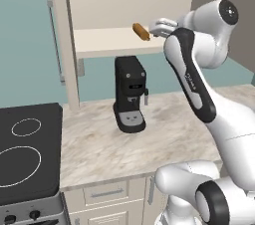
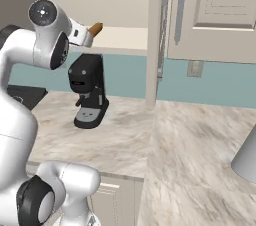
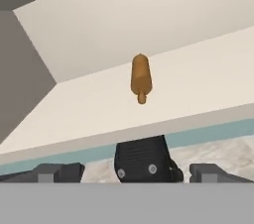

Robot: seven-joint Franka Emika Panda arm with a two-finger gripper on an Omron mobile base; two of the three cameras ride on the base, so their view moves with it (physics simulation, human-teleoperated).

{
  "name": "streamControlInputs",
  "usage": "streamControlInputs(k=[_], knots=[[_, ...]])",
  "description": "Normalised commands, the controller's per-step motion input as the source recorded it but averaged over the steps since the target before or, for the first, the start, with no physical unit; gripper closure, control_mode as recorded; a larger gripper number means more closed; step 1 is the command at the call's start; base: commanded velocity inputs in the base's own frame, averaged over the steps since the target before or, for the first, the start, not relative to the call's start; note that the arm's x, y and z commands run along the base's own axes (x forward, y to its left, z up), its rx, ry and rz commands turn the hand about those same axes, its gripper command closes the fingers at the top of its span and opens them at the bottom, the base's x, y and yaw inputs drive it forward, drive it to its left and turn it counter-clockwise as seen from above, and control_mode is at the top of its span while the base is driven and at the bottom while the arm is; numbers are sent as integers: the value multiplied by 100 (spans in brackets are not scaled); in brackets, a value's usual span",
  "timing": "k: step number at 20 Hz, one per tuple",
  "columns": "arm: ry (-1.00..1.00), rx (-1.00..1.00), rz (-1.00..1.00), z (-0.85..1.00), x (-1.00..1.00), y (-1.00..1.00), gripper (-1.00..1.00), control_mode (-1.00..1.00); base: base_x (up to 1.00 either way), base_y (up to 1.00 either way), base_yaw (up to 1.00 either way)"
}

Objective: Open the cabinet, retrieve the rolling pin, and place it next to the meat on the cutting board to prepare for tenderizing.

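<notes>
Overall, the work surface is a marbled beige counter (image 1: 164,134) that fills the middle of the left base view and, in the right base view, runs from centre to the lower right. A teal wall (image 1: 30,55) backs it, and cream base drawers (image 1: 107,193) sit under its front edge at bottom centre. At lower left of the left base view lies a black cooktop (image 1: 27,149) with white ring marks and knobs below. A black coffee machine (image 1: 130,94) stands on the counter at frame centre, directly under the cabinet (image 1: 124,0), whose plain beige interior occupies the top of the frame. One door (image 2: 220,15) with a grey bar handle (image 2: 179,10) is swung open at upper right of the right base view. The rolling pin (image 3: 141,76) lies on the cabinet shelf, one knob end toward the camera in the hand view, near the shelf's front edge. The gripper (image 3: 135,172) is spread wide and grasps nothing; its tips sit at the bottom of the hand view, short of the pin. In the left base view the hand's tips at upper centre are hard to separate from the pin. A grey object (image 2: 246,159) at the right edge of the right base view is cut off and unidentifiable.
</notes>
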Motion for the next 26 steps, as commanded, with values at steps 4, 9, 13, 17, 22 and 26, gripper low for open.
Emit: streamControlInputs(k=[4,9,13,17,22,26], knots=[[2,-9,-6,0,53,-12,-100,-100,0,0,0],[0,-13,-1,-3,44,0,-100,-100,0,0,0],[0,-14,0,-10,37,0,-100,-100,0,0,0],[0,-12,0,-11,34,0,-100,-100,0,0,0],[0,-12,0,-14,33,0,-100,-100,0,0,0],[0,-10,0,-8,33,2,-100,-100,0,0,0]])
